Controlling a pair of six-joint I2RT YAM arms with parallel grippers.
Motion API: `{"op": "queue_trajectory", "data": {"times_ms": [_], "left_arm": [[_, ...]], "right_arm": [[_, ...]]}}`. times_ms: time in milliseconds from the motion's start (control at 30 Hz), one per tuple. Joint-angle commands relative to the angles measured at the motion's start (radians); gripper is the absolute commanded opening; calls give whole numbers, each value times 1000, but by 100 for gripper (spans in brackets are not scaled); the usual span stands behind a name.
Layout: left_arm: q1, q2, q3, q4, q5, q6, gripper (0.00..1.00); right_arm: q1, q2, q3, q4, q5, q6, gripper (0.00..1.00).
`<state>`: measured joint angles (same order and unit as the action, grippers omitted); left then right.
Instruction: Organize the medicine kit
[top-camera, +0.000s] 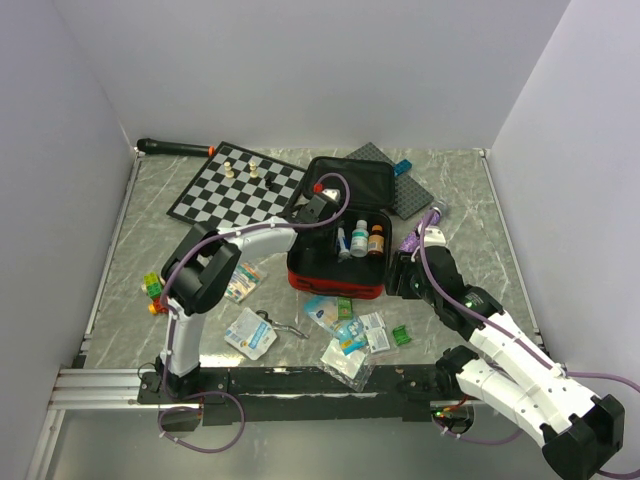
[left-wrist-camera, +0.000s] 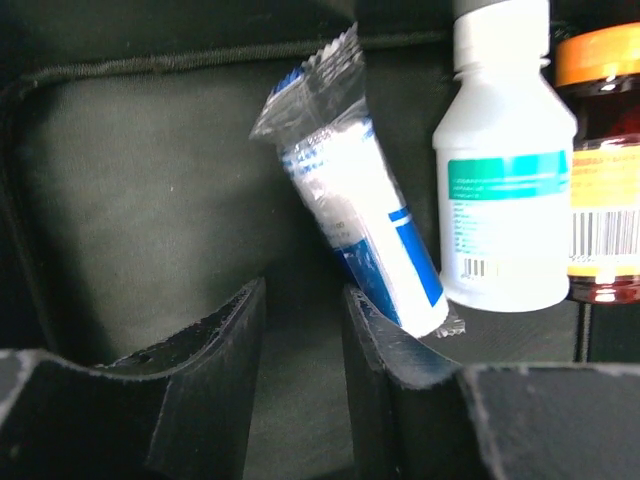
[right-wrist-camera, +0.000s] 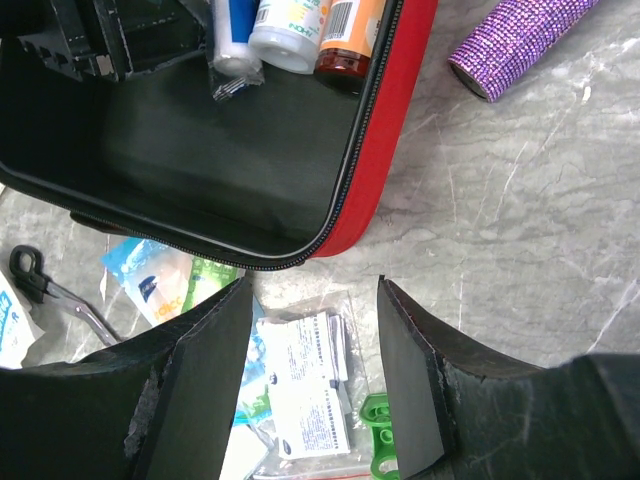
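Kit lies open at the centre of the table, lid folded back toward 12.

Progress, our judgement: under halfway. Only three items are in the tray, grouped at its 2 o'clock corner: white bottle, amber bottle and wrapped roll. The rest of the tray is bare lining. Left to pack: the packets heaped on the table at the kit's 6, more at its 8, and a green clip at 5.

Left gripper is inside the tray, jaws apart with nothing between them. The roll leans just behind one finger; we cannot tell if they touch. Right gripper hovers off the kit's 4 o'clock corner, jaws apart, empty.

Views:
- **Top:** only this one shows the lid and the whole backlog.
- **Left wrist:** this one shows the roll tilted and the bottles on their sides.
- **Right wrist:** only this one confirms its own empty gap.
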<state>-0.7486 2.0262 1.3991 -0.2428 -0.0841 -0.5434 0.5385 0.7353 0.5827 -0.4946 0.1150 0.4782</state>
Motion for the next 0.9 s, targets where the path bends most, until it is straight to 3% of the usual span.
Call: {"op": "queue_trajectory", "data": {"times_ms": [0, 400, 500, 600, 867], "left_arm": [[5, 2, 38, 77, -3, 22, 42], [6, 74, 110, 142, 7, 59, 45], [8, 63, 130, 99, -51, 48, 45], [23, -22, 72, 94, -156, 22, 48], [55, -423, -139, 109, -377, -12, 61]], "right_arm": [[-6, -4, 0, 22, 9, 3, 60], [-6, 6, -3, 22, 12, 0, 60], [-6, 10, 8, 13, 17, 2, 60], [-6, 6, 9, 14, 17, -1, 60], [-6, 6, 9, 21, 8, 5, 60]]}}
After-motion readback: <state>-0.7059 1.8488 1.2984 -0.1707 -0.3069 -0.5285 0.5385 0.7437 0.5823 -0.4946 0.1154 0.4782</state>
